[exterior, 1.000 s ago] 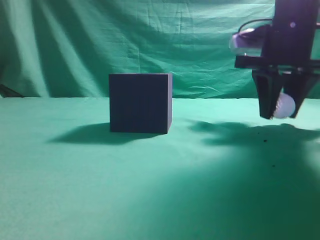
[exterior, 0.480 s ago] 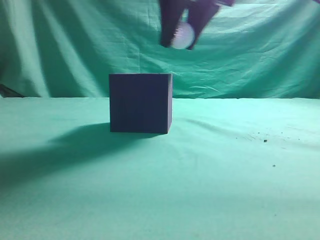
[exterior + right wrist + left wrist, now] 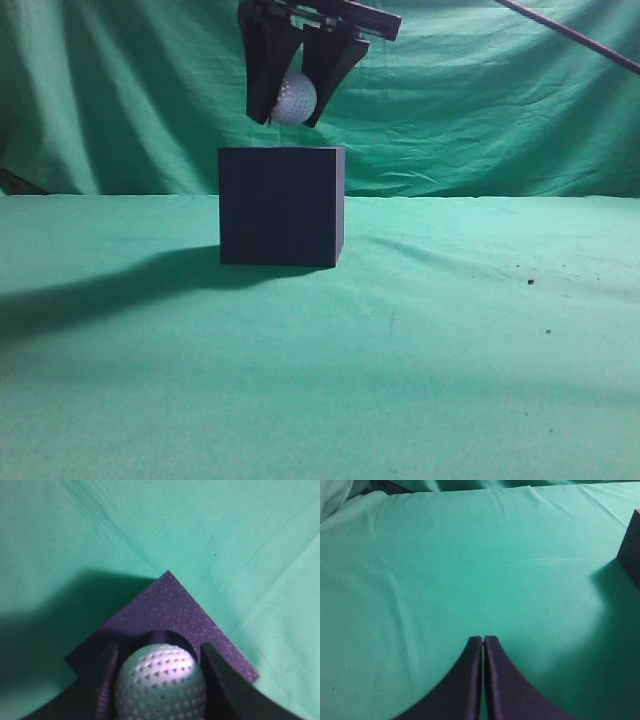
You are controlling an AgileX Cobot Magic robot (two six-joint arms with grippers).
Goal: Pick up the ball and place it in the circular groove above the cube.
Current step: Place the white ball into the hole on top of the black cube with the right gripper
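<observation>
My right gripper (image 3: 289, 112) is pinching the golf ball (image 3: 294, 97) between its two fingers, one on each side at about the widest part. Ball hangs in the air just above the top face of the dark cube (image 3: 281, 206), not touching it.

Right wrist view: ball (image 3: 161, 682) sits directly over the circular groove (image 3: 162, 636) in the cube's top (image 3: 172, 611); only the far rim of the groove shows past the ball, so centring looks close but I can't confirm it fully.

Handling, my read: ball is light, hard and round, dimpled skin gives some grip but it will roll the instant it's free. Side pinch across the middle is the right hold. Release should be low and slow, straight down into the groove, otherwise it bounces or rolls off the edge.

Cube looks rigid and stands flat on the green-draped desk (image 3: 420, 330).

Left gripper (image 3: 483, 641) is pressed together, holding nothing, over bare cloth, cube corner (image 3: 631, 550) at the view's right edge.
</observation>
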